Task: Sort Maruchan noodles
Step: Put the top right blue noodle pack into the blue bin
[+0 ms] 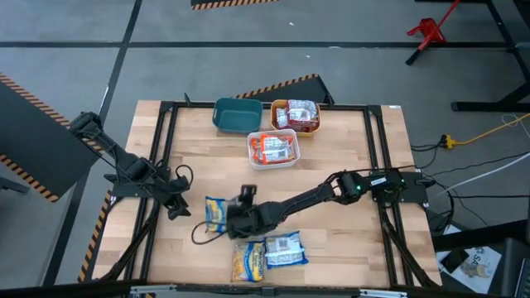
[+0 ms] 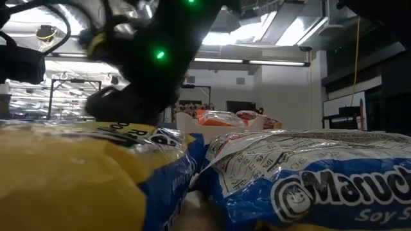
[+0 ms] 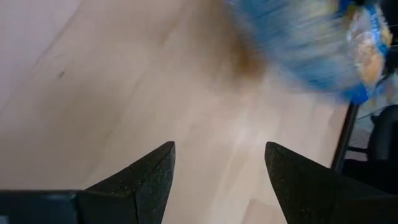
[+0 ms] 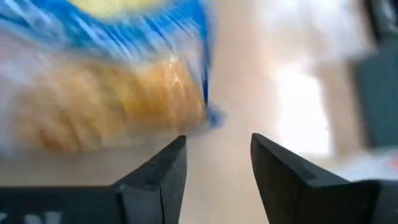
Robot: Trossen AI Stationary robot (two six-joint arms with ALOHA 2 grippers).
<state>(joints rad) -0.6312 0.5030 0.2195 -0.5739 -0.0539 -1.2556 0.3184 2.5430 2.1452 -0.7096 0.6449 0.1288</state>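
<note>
Three blue-yellow Maruchan packets lie flat on the wooden table: one left of centre and two side by side at the near edge, which fill the low view. My right gripper is part open, low over the table beside the left-of-centre packet, whose corner lies just ahead of its fingertips. My left gripper is open over bare wood to the left, with that packet ahead of it. Orange-red packets and maroon-white packets lie in bins.
Three bins stand at the far middle: a teal one, an orange one and a white one just nearer. A black frame rail runs along the table's sides. Bare wood lies on the right half.
</note>
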